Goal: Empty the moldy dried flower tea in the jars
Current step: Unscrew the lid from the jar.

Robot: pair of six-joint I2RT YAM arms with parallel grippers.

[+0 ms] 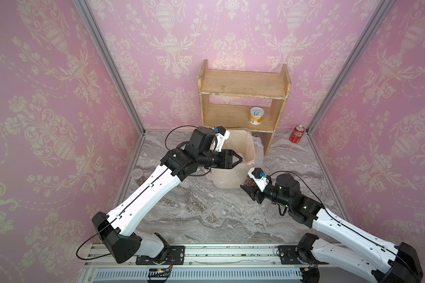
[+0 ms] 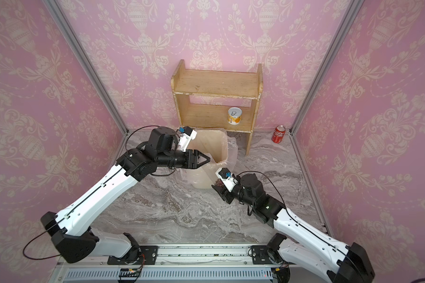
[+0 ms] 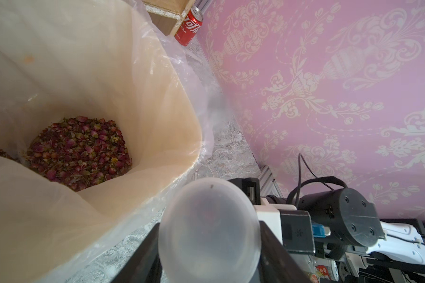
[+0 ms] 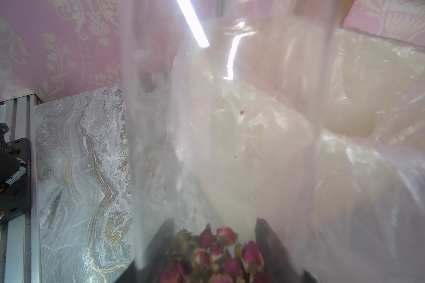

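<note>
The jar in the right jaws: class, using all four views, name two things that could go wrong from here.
1. The jar, clamped in the right jaws, sits beside the bin, seemingly below its rim, near loose bag plastic; tipped early, its buds could spill onto the table.
2. The left jaws grip a lid by the bin mouth; it could block the pour or fall onto the tea already inside.

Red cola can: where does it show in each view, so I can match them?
In both top views: red cola can upright on the tabletop, back right corner, right of the wooden shelf.
Left wrist: can beside the shelf's foot.
Right wrist: not in it.
Shared landmark: the bag-lined bin, in all four.
</note>
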